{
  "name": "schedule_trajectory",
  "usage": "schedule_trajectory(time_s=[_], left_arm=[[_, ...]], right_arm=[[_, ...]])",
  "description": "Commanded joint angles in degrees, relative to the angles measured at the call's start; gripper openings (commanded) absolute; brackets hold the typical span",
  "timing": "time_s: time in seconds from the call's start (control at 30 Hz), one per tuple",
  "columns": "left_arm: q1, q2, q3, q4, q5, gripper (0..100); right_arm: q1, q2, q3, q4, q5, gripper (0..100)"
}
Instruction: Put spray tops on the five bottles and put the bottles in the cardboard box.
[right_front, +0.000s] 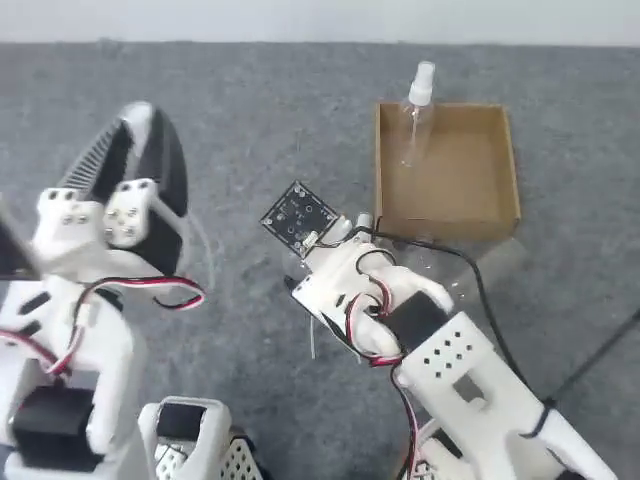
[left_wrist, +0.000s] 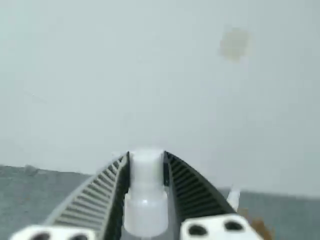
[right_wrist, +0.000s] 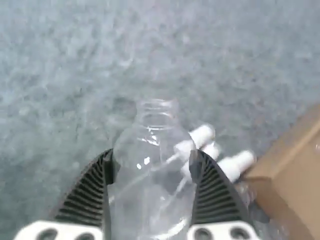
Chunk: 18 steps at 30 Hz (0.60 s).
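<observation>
Grey fuzzy tabletop (right_front: 260, 120), pale wall (left_wrist: 125, 75) in bg w/ faint smudge (left_wrist: 234, 44)

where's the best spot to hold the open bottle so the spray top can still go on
Grip the open bottle across its round body, below the shoulder, coming from the side. That leaves the threaded neck clear for the spray top. The right end effector holds it this way, clamped on both flanks.

One box (right_front: 447, 226), perhaps five bottles (right_front: 414, 128)
</observation>
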Motion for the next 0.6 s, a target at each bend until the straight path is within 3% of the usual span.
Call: schedule_trajectory(time_s=[0.0,0.27,0.4,0.57], left_arm=[[-2.20,0.18,-1.89,-3.52,7.12,1],[-2.99,-0.18,8.31,-14.33,11.69,1],[-2.99,-0.18,13.67,-19.43,12.31,1],[-2.99,-0.18,16.75,-19.87,12.31,1]], right_arm=[[-0.66,-2.51,1.58,-9.10,-0.79,0.6],[-8.75,-13.49,12.31,-17.36,-0.79,0.6],[-8.84,-16.57,14.07,-17.36,-0.70,0.6],[-8.75,-16.04,14.15,-17.36,-0.70,0.6]])
